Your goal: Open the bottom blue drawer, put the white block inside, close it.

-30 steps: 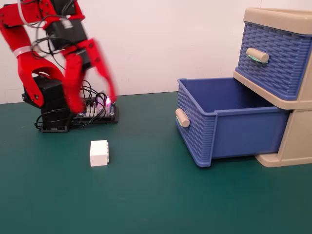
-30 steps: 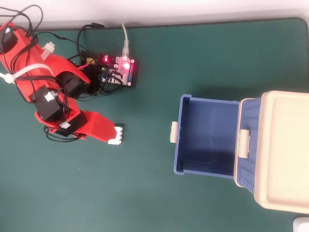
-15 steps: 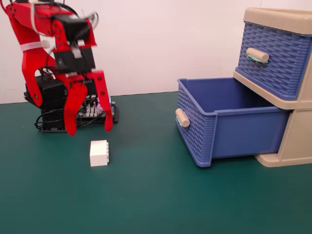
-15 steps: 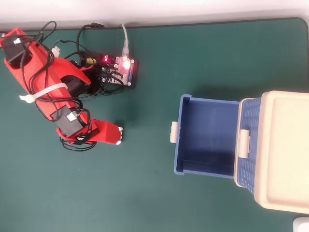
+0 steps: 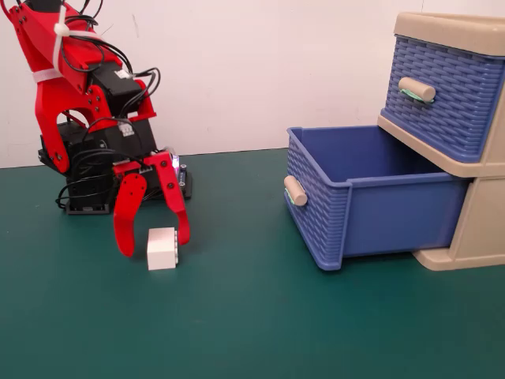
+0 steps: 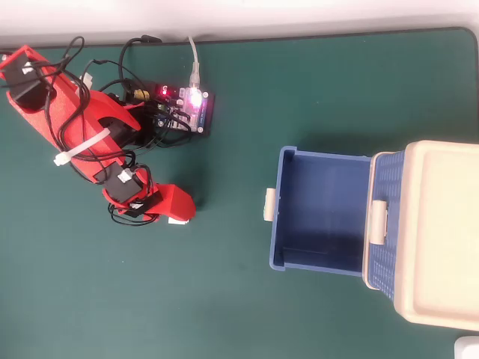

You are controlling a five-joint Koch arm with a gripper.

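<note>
The white block (image 5: 162,249) stands on the green mat at the left. My red gripper (image 5: 155,245) points down over it, open, with one jaw on each side; the jaw nearer the drawer is next to the block and the other jaw stands apart from it. In the overhead view the gripper (image 6: 176,211) covers the block except for a white sliver (image 6: 178,222). The bottom blue drawer (image 5: 371,207) is pulled far out of the beige frame (image 5: 477,229) and is empty inside (image 6: 322,209). Its beige handle (image 5: 295,190) faces the arm.
The upper blue drawer (image 5: 442,95) is shut, with its handle (image 5: 416,89) above the open drawer. The arm's base and a lit controller board (image 6: 191,105) with cables sit at the back left. Green mat (image 5: 252,316) lies between block and drawer.
</note>
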